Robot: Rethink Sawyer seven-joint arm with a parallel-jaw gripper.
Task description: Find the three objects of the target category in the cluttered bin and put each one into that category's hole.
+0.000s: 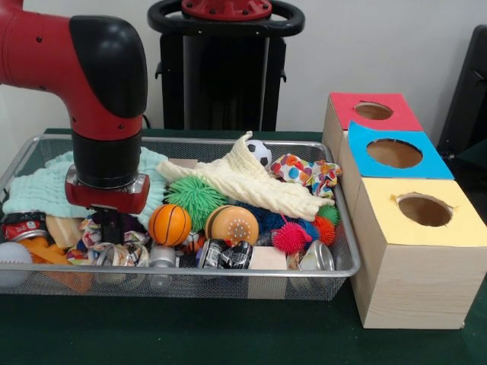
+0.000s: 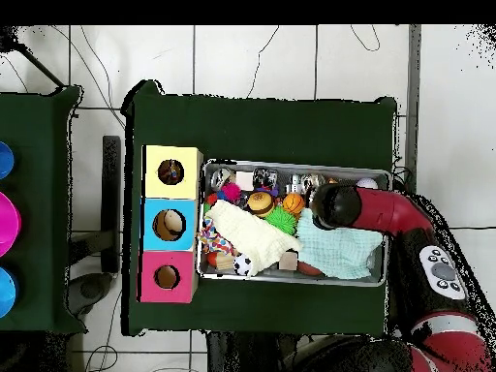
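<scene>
Your arm [image 1: 91, 68] reaches down into the left part of the wire bin [image 1: 228, 270] in the front view, its wrist sitting low over a patterned cloth scrunchie [image 1: 106, 228]. The gripper [image 1: 110, 220] is buried in the clutter there, and you cannot tell whether it is spread or clamped, nor whether it holds anything. The bin stands on the green counter [image 1: 190, 334] and is full. A mint green cloth [image 1: 38, 190] lies at its back left, partly under the wrist. A cream knitted cloth [image 1: 251, 182] runs diagonally across the middle, with a small soccer ball [image 1: 259, 152] just behind it and a bright patterned scrunchie [image 1: 308, 173] at its right end. A green spiky ball [image 1: 194, 198] sits below the cream cloth. In front of that are a small basketball [image 1: 169, 224] and a toy hamburger, close together. A pink spiky ball [image 1: 291, 237] lies further right, near a metal can [image 1: 318, 257] at the front right corner. Another can [image 1: 23, 226] lies at the far left edge, with a white ball [image 1: 14, 262] in front of it. Beside the bin on its right stand three wooden boxes in a row, each with a round hole on top: red box [image 1: 380, 110] farthest back, blue box [image 1: 396, 152] in the middle, yellow box [image 1: 426, 209] nearest. In the overhead view all three holes show more than dark interiors.
</scene>
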